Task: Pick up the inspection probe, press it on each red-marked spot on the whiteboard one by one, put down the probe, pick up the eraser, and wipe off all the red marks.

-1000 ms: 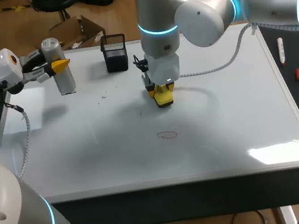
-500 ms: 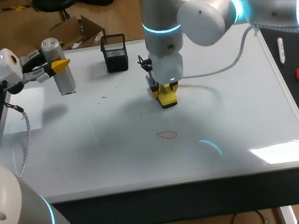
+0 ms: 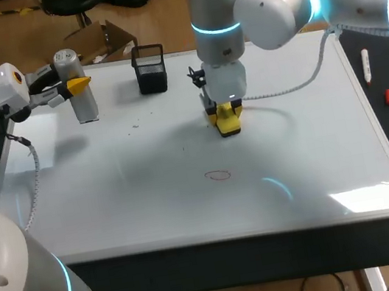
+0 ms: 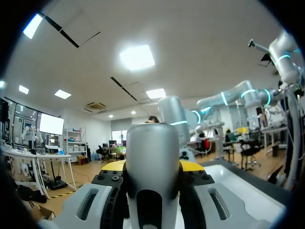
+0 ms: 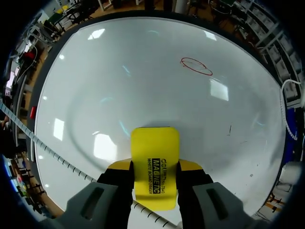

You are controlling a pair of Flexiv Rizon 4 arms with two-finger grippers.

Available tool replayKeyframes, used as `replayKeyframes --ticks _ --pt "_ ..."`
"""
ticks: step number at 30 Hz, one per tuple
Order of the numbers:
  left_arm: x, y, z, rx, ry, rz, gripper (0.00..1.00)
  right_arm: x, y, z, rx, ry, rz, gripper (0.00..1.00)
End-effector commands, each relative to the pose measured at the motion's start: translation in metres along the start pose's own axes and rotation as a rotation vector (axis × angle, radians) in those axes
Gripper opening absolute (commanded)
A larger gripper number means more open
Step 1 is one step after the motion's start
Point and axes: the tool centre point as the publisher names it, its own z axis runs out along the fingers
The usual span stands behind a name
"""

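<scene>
Your right gripper (image 3: 228,120) is squeezed tight on the yellow eraser (image 3: 230,126). One finger presses each side of it. In the right wrist view you see the eraser (image 5: 155,148) stick out past the two yellow tips of the gripper (image 5: 155,168). It points down at the whiteboard (image 3: 150,190). The eraser is low over the board, but you cannot tell if it touches. A red mark (image 3: 218,175), a thin oval ring, is on the board near the eraser, on the side closer to the robot. In the wrist view the red mark (image 5: 196,66) is well ahead of the eraser. A tiny dark line (image 3: 184,147) is on the board beside the eraser, toward your left arm. A black mesh cup (image 3: 150,69) stands on the far side of the gripper, also toward your left arm.

Your left gripper (image 3: 69,88) is far from the eraser, over the far left corner of the board. It is clamped on the grey probe (image 3: 85,104). The probe hangs with its end well above the board. In the left wrist view the probe (image 4: 152,148) sits between the yellow tips of the gripper (image 4: 152,177) and hides only the lower middle of the view.

A white pen (image 3: 366,66) and a small red cap (image 3: 388,96) lie off the board, past its right edge.
</scene>
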Motion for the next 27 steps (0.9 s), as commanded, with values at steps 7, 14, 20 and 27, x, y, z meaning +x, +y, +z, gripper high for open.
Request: replayKeyframes --ticks 7,14,20,27 --pt "0.002 -0.002 0.001 -0.001 -0.006 0.003 0.0 0.023 0.001 0.031 -0.012 0.007 0.02 0.0" --pt "0.002 -0.002 0.001 -0.001 -0.006 0.003 0.0 0.027 0.003 0.032 -0.016 0.013 0.029 0.0" --pt "0.002 -0.002 0.001 -0.001 -0.006 0.003 0.0 0.026 0.002 0.013 0.019 0.009 0.04 0.0" --pt "0.002 -0.002 0.001 -0.001 -0.006 0.003 0.0 0.036 -0.01 -0.053 0.113 0.024 -0.005 0.0"
